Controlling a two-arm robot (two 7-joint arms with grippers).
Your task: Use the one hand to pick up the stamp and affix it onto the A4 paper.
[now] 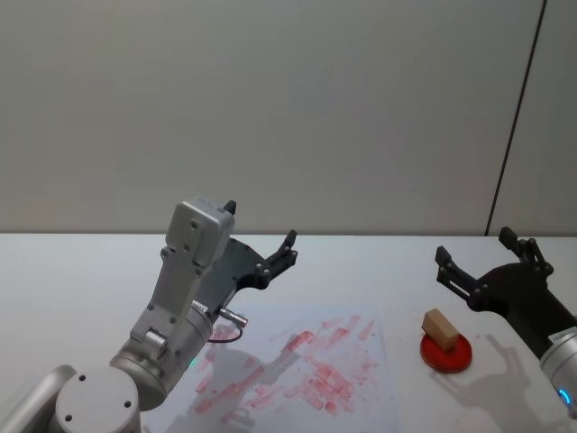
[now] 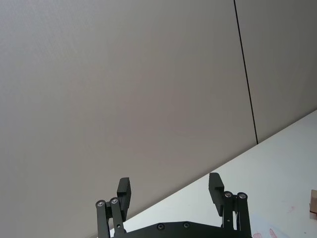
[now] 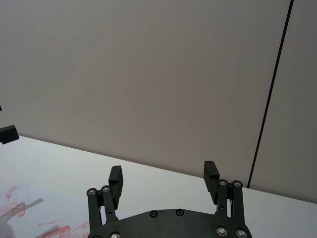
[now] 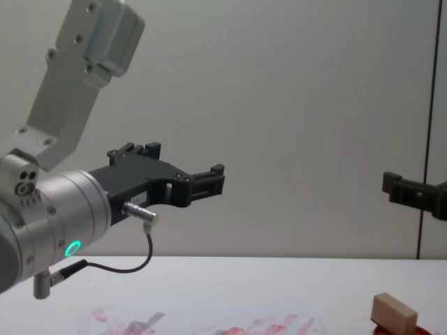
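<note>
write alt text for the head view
A wooden stamp sits on a round red ink pad, right of a white paper smeared with red ink. The left gripper hangs open above the paper's left side; the right gripper is open right of the pad.

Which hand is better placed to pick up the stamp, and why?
The right hand: it hangs open near the stamp on the ink pad, while the left hand is farther off.

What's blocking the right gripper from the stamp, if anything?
Nothing visible. The right gripper is open, raised above and to the right of the stamp, which rests on the red pad beside the paper. The left gripper hangs over the paper's far left part, off that path.
</note>
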